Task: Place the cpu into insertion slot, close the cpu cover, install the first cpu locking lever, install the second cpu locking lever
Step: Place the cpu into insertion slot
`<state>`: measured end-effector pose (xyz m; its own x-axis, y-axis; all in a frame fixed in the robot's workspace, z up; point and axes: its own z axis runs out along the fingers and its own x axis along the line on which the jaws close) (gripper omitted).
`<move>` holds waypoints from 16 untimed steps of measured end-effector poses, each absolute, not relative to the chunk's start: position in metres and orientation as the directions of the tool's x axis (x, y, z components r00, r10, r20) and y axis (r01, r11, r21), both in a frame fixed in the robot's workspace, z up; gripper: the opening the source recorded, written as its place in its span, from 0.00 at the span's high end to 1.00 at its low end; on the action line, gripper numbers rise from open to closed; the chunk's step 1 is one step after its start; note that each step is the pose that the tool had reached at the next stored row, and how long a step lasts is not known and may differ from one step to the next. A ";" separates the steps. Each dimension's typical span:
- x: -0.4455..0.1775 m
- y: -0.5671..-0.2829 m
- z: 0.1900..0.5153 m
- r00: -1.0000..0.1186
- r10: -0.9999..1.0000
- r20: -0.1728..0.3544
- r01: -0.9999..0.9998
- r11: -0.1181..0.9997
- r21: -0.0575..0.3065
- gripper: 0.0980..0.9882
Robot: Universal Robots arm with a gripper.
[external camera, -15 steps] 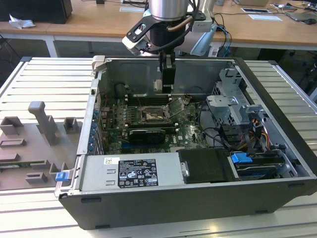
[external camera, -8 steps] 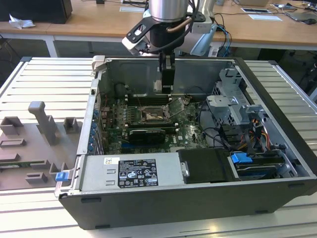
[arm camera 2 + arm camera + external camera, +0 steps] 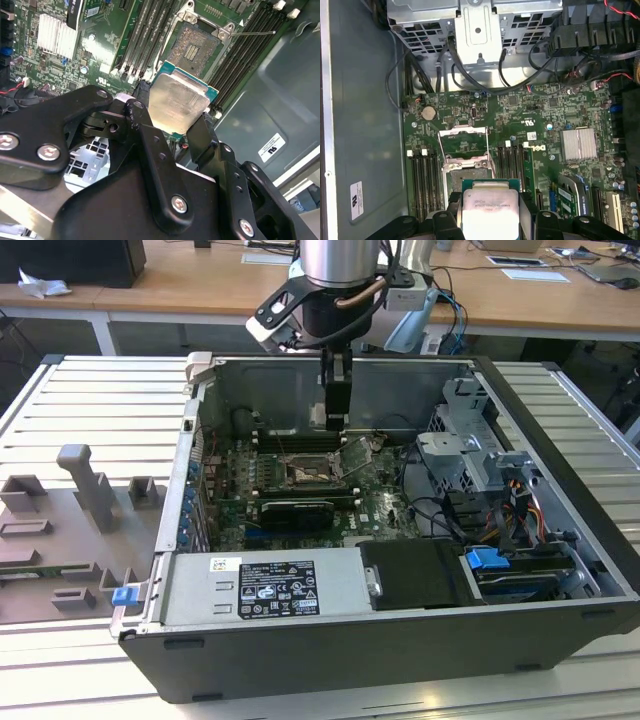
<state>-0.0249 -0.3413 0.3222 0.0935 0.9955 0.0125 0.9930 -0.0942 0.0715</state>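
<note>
The cpu (image 3: 177, 102) is a small square chip with a silvery face on a green edge, and my gripper (image 3: 172, 114) is shut on it between two black fingers (image 3: 142, 95). It hangs above the board, just short of the insertion slot (image 3: 192, 47), whose dark centre lies bare. In the first wrist view the cpu (image 3: 490, 207) sits beside the insertion slot (image 3: 467, 175), and the cpu cover (image 3: 462, 142) stands swung open past it. A thin locking lever (image 3: 250, 33) sticks out beside the socket. In the exterior view my gripper (image 3: 335, 420) hovers over the insertion slot (image 3: 303, 476) and the raised cpu cover (image 3: 357, 455).
Long black memory slots (image 3: 150, 35) flank the socket on both sides. A black graphics card (image 3: 295, 512) lies in front of it, then the power supply (image 3: 265, 587). A drive cage (image 3: 470, 455) with cables fills the exterior view's right. Grey fixtures (image 3: 80, 510) stand outside the case.
</note>
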 end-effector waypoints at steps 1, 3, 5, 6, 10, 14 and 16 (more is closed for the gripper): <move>-0.025 -0.341 0.322 0.097 0.995 0.012 0.993 -0.097 0.071 0.50; -0.025 -0.341 0.321 0.101 0.995 0.013 0.992 -0.102 0.071 0.50; -0.025 -0.341 0.320 0.108 0.994 0.012 0.992 -0.108 0.071 0.50; -0.025 -0.341 0.320 0.110 0.994 0.012 0.991 -0.110 0.071 0.50; -0.025 -0.341 0.319 0.122 0.992 0.012 0.990 -0.123 0.071 0.50; -0.025 -0.341 0.318 0.133 0.991 0.012 0.989 -0.133 0.070 0.50; -0.025 -0.341 0.315 0.147 0.989 0.012 0.987 -0.148 0.070 0.50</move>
<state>-0.0249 -0.3414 0.3155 0.1474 0.9890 0.0122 0.9866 -0.1479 0.0697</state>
